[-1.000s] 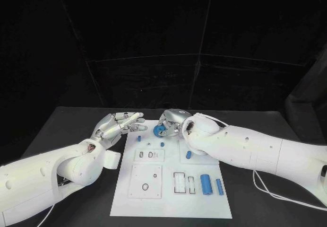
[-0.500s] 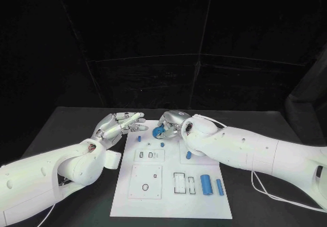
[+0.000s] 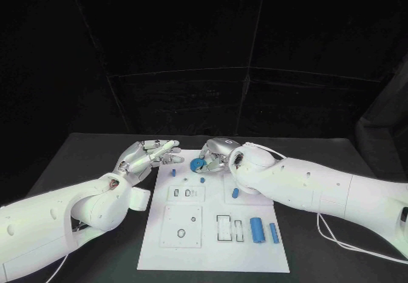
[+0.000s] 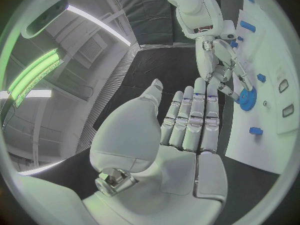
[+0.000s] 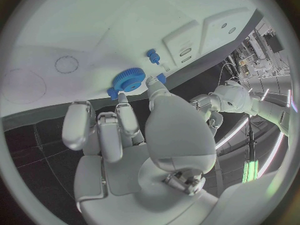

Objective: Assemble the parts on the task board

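The white task board lies in the middle of the table. My right hand is over the board's far end and pinches a blue gear between thumb and fingertips, at the board surface. The gear has small blue parts close beside it. My left hand hovers at the board's far left corner, fingers straight and together, holding nothing. The left wrist view shows that flat hand's fingers pointing toward the right hand and the gear.
Small blue pegs lie on the board's far half. Two blue cylinders lie at its near right beside rectangular slots. A recessed plate with an oval hole sits near left.
My right hand has shifted the gear very slightly at the board's far end. The left hand has stayed in place.
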